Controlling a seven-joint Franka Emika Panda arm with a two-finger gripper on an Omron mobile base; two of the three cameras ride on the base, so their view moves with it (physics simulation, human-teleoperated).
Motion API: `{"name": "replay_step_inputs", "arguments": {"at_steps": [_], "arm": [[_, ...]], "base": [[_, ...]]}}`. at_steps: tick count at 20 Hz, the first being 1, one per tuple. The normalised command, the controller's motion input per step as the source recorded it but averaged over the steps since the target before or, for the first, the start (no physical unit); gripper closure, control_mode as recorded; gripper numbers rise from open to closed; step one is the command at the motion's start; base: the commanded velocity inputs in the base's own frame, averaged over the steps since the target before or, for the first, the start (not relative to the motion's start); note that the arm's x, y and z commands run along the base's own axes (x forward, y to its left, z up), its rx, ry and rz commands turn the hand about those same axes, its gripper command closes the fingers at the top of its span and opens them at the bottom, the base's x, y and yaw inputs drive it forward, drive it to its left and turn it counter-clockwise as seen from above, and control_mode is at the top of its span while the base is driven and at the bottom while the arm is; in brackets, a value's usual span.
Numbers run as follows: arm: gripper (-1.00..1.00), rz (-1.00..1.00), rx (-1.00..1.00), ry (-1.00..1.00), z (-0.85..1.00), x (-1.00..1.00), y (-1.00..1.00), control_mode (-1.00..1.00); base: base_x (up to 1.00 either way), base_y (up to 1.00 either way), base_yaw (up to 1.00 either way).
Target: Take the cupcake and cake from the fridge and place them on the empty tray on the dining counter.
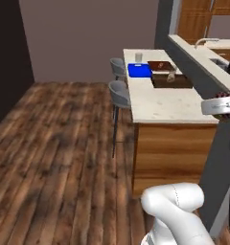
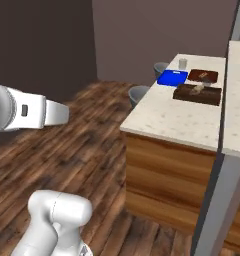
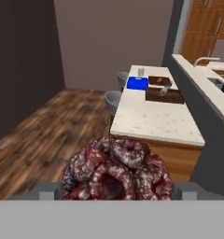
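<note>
The end effector [image 3: 115,191] is clamped on the cake [image 3: 117,169], a knobbly dark red and white lump held between its fingers above the wooden floor [image 1: 54,143], short of the surface [image 1: 167,103]. Its long axis cannot be told. The blue tray [image 1: 139,70] lies at the surface's far left edge, beside two brown trays [image 1: 166,74]. Grey stools [image 1: 120,93] stand along that edge.

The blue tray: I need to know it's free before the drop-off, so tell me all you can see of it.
The blue tray is a flat, bright blue rectangle with rounded corners, smooth like plastic, with nothing on it. It lies flat at the far end of the dining counter, near the edge by the stools. A small glass stands just behind it, a brown tray right beside it.
</note>
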Motion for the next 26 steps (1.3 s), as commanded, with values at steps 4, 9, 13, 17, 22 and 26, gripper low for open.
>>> {"name": "replay_step_inputs", "arguments": {"at_steps": [4,9,13,17,22,26], "arm": [[1.0,0.0,0.0,0.0,0.0,0.0,0.0,1.0],[1.0,0.0,0.0,0.0,0.0,0.0,0.0,1.0],[1.0,0.0,0.0,0.0,0.0,0.0,0.0,1.0],[1.0,0.0,0.0,0.0,0.0,0.0,0.0,1.0],[1.0,0.0,0.0,0.0,0.0,0.0,0.0,1.0],[1.0,0.0,0.0,0.0,0.0,0.0,0.0,1.0]], "base": [[0.35,1.0,-0.3],[0.07,1.0,-0.11],[0.27,1.0,-0.15],[0.97,1.0,-0.46],[1.0,1.0,-0.47],[1.0,1.0,-0.49]]}}
